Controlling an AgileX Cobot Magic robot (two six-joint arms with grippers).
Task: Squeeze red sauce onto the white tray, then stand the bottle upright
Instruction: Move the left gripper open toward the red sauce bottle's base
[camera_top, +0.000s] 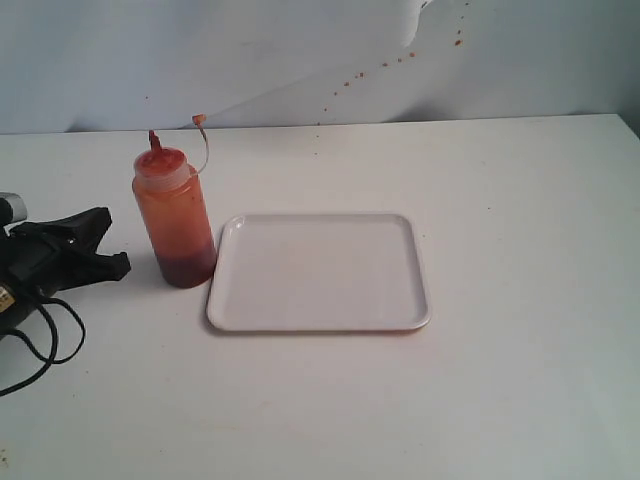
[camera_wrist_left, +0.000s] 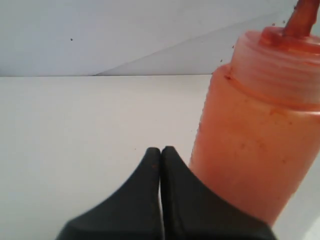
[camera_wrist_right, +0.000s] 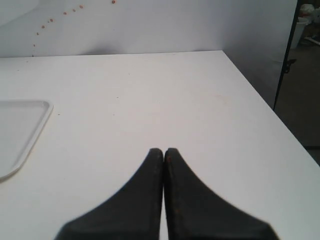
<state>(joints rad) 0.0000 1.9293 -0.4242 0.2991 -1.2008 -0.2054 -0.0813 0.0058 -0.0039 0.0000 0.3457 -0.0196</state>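
The orange-red squeeze bottle (camera_top: 176, 216) stands upright on the table, just left of the white tray (camera_top: 318, 272), its small cap hanging off a tether by the nozzle. No red sauce shows on the tray. My left gripper (camera_top: 118, 262) is raised above the table left of the bottle, shut and holding nothing. In the left wrist view the bottle (camera_wrist_left: 255, 130) looms close beside the closed gripper (camera_wrist_left: 161, 150). My right gripper (camera_wrist_right: 163, 151) is shut and empty over bare table, with a corner of the tray (camera_wrist_right: 20, 132) off to one side; it is out of the exterior view.
Small brownish-red specks (camera_top: 400, 58) dot the white back wall. A black cable (camera_top: 45, 345) loops beside the left arm. The right wrist view shows the table edge (camera_wrist_right: 272, 112) with dark floor beyond.
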